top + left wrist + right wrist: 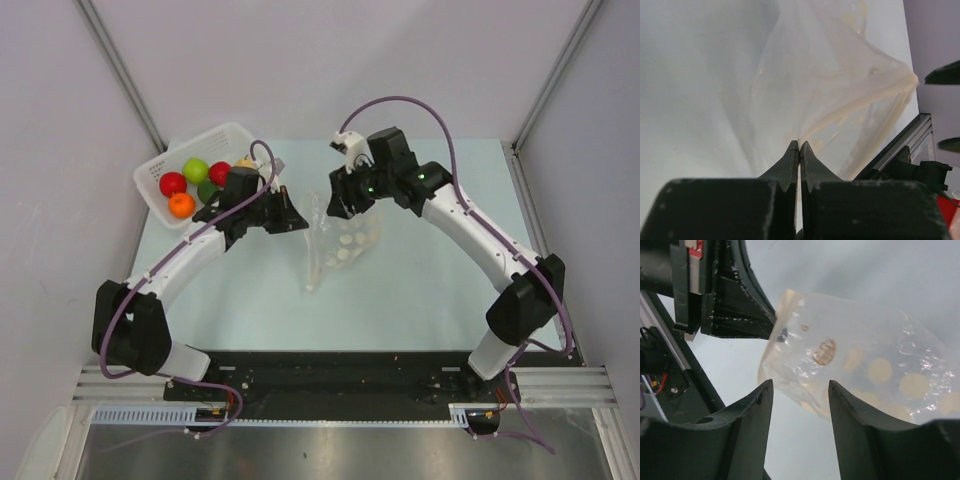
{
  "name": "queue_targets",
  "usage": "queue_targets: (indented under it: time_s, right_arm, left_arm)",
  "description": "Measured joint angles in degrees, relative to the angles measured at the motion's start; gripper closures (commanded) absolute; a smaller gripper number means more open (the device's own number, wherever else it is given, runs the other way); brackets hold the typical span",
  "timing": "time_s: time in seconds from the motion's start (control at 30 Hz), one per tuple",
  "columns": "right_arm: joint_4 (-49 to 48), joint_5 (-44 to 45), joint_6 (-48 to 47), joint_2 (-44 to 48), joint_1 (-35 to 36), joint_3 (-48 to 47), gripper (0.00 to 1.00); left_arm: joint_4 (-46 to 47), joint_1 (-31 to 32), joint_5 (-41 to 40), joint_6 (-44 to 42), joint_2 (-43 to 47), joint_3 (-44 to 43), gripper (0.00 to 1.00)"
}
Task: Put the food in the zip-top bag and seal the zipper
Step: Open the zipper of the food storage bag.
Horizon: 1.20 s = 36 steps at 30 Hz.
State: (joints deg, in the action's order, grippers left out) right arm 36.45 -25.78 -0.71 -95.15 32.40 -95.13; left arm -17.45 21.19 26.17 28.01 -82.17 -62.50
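Note:
The clear zip-top bag (340, 245) with white dots lies crumpled at the table's middle, its left edge lifted. My left gripper (302, 224) is shut on that edge; in the left wrist view the gripper (799, 144) pinches the bag (830, 75) where the pale zipper (860, 107) starts. My right gripper (336, 205) is open and empty just behind the bag. In the right wrist view the right gripper (800, 385) stands apart from the bag (865, 365). The food, including red (173, 183), green (196, 169) and orange (181, 204) pieces, sits in the basket.
The white perforated basket (160, 165) stands at the table's far left, behind my left arm. Grey walls close in the table on the back and sides. A black rail (340, 380) runs along the near edge.

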Motion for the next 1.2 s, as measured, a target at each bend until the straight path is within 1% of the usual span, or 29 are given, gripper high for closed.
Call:
queue_targets:
  time_s: [0.03, 0.07, 0.17, 0.27, 0.53, 0.73, 0.8, 0.83, 0.87, 0.9, 0.93, 1.0, 1.1, 1.2]
  right_arm:
    - [0.9, 1.8, -1.0, -0.3, 1.5, -0.7, 0.53]
    - [1.7, 3.6, -1.9, -0.7, 3.1, -1.3, 0.54]
    - [3.1, 6.8, -3.2, -0.9, 6.5, -1.6, 0.54]
    - [3.0, 9.0, -3.8, -0.3, 9.1, 0.1, 0.54]
    - [3.9, 10.9, -3.8, 1.8, 10.1, 3.6, 0.51]
    - [3.6, 14.0, -3.7, 0.7, 11.5, 5.5, 0.52]
    - [3.5, 14.4, -3.3, 0.1, 11.6, 5.5, 0.54]
    - [3.2, 14.5, -2.9, -0.2, 11.6, 5.6, 0.58]
    - [2.7, 14.7, -2.6, -0.3, 11.6, 5.8, 0.65]
    - [2.5, 14.8, -2.5, -0.4, 11.6, 5.9, 0.74]
    - [2.3, 14.8, -2.3, -0.5, 11.6, 5.9, 0.87]
    - [1.9, 14.8, -1.9, -0.5, 11.4, 6.0, 1.00]
    - [2.0, 14.7, -1.4, -0.5, 10.3, 6.1, 1.00]
    - [2.3, 12.6, -1.4, -0.2, 6.7, 7.1, 1.00]
  left_arm:
    - [0.0, 0.0, 0.2, 0.0, 0.0, -0.2, 1.00]
    - [0.0, 0.0, 0.4, 0.0, 0.0, -0.2, 1.00]
    - [-0.3, 0.0, 1.1, 0.0, 0.0, -0.6, 1.00]
    - [-0.3, 0.0, 1.4, 0.5, 0.0, -0.7, 1.00]
    - [0.0, -0.3, 4.5, 3.8, 0.1, -0.7, 1.00]
    - [1.2, -0.8, 7.2, 6.5, 0.1, -0.7, 1.00]
    - [1.7, -0.8, 7.6, 6.9, 0.1, -0.7, 1.00]
    - [1.9, -0.8, 7.8, 7.1, 0.1, -0.7, 1.00]
    - [2.0, -0.8, 8.1, 7.2, 0.1, -0.7, 1.00]
    - [2.0, -0.9, 8.2, 7.2, 0.1, -0.7, 1.00]
    - [1.9, -0.9, 8.5, 7.4, 0.1, -0.7, 1.00]
    - [1.9, -1.3, 8.6, 7.5, 0.1, -0.7, 1.00]
    - [-0.1, -2.6, 7.9, 5.5, 0.4, -1.0, 1.00]
    - [-6.7, -4.4, 3.2, -1.3, 0.4, -3.8, 1.00]
